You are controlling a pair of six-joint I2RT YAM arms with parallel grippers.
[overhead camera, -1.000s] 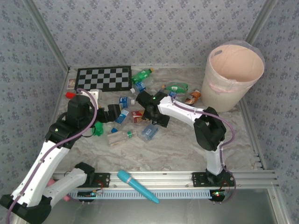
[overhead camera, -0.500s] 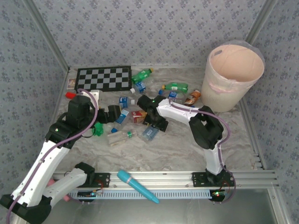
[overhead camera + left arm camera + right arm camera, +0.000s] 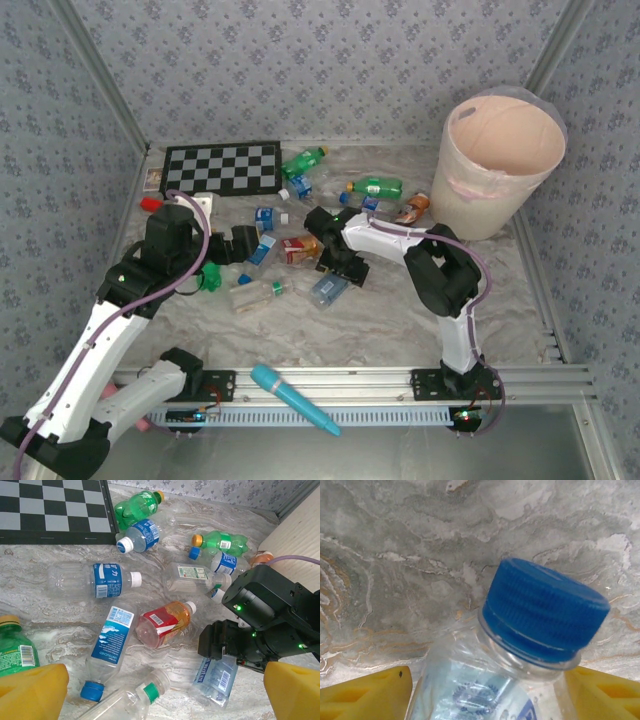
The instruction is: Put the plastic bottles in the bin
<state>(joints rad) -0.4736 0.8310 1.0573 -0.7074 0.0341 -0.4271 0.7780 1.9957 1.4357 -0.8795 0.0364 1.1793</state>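
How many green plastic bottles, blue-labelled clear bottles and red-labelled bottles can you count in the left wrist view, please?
Green plastic bottles: 3
Clear bottles with blue labels: 5
Red-labelled bottle: 1
Total: 9

Top: high, behind arms (image 3: 385, 235). Left wrist: oblique over bottles (image 3: 107, 575). Right wrist: close-up bottle (image 3: 540, 615), perhaps shared.

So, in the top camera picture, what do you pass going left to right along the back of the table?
Red block → chessboard → green bottle by the board → second green bottle → bin.
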